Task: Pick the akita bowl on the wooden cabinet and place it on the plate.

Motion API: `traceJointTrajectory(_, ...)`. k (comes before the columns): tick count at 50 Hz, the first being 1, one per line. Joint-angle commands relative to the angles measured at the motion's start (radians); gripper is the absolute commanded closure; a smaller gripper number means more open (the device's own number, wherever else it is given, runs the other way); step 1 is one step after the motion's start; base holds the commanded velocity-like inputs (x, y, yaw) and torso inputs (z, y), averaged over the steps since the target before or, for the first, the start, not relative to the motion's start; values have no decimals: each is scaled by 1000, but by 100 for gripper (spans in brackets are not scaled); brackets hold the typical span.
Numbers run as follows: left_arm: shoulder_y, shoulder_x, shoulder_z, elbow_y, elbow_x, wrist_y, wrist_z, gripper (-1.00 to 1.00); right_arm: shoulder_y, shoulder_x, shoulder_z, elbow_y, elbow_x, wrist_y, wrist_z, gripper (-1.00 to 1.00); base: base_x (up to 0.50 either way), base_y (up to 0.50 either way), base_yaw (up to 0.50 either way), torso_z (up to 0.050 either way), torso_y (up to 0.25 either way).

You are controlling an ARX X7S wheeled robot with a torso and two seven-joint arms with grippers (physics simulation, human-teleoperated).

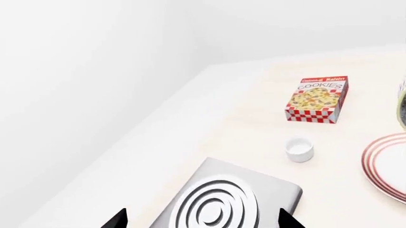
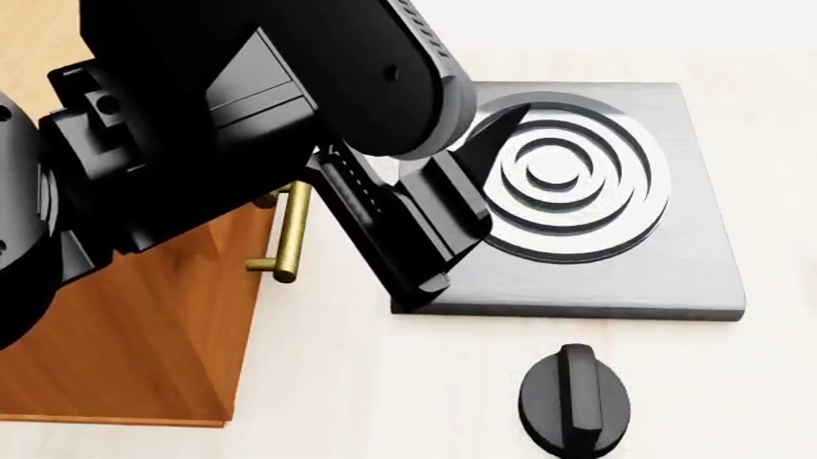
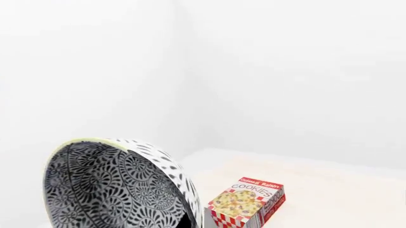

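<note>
Right claw, its fingers unseen, carried the akita bowl [image 3: 117, 185] tilted at lower left of its wrist frame, evidently gripped though I could not confirm closure, presumably bound for the plate [image 1: 387, 164] at right edge, while left gripper [image 1: 203, 221] hung open over the stove [image 1: 222, 199].

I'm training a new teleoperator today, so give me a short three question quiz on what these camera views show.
1. True or false: the akita bowl sits flat on the plate.
2. Which printed word is largest on the red-checked box? A) Crackers B) Cookies C) Cereal
3. Fill in: the small white cup stands between the cookie box and the grey ____.

Key: 1 false, it is tilted near the right wrist camera. 2 B. 3 stove.
</note>
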Motion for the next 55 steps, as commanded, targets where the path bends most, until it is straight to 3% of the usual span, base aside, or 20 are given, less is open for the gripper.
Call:
traceJointTrajectory(1,-1,1,6,-5,9,12,8,-100,-32,-22,86,52,123,-110,-91,100,0,0,0,0,0)
traceJointTrajectory(24,18,-14,12,1,9,29,5,-100,-115,-96,179,140,303,-319,-297,100,0,0,0,0,0)
traceJointTrajectory(36,25,-22,16,3,11,36,7,-100,-121,-165,188,190,506,-456,-461,100,0,0,0,1,0)
traceJointTrajectory(55,33,-28,27,-6,23,52,19,-100,-83,-184,187,266,636,-486,-525,100,0,0,0,0,1)
